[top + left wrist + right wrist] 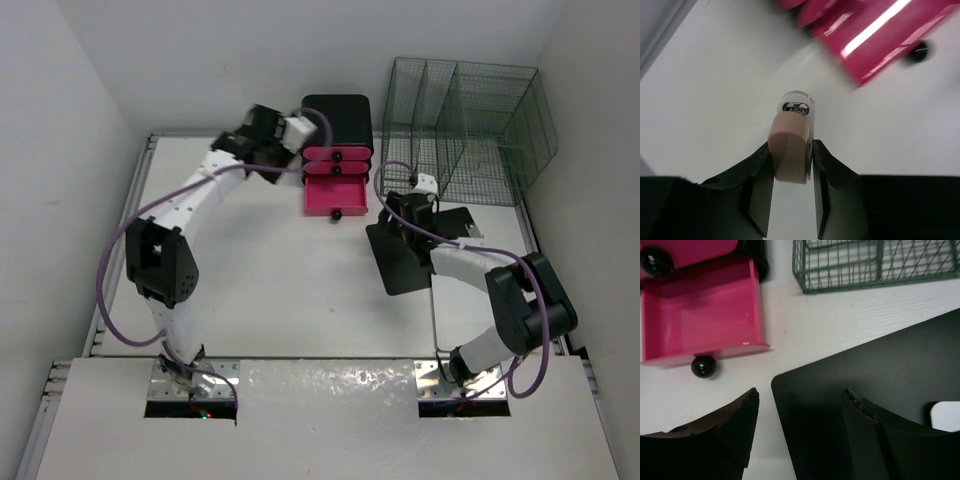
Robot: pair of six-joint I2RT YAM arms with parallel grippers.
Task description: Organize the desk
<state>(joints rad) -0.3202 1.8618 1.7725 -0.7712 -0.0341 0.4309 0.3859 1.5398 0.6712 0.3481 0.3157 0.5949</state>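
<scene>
On the white desk (290, 290), a pink drawer unit (337, 165) stands at the back with its lowest drawer (700, 310) pulled out and nothing in it. My left gripper (792, 150) is shut on a small beige block (789, 142) with a clear rounded end holding a metal part. It hangs above the desk just left of the pink drawers (875, 35). In the top view the left gripper (272, 170) sits beside the unit. My right gripper (800, 395) is open, nothing between its fingers, over the back left corner of a black mat (875, 385).
A green wire rack (465, 125) stands at the back right, close behind the black mat (415, 255). The open drawer has a black round knob (703, 366). A white piece (946, 416) lies on the mat. White walls close in on both sides.
</scene>
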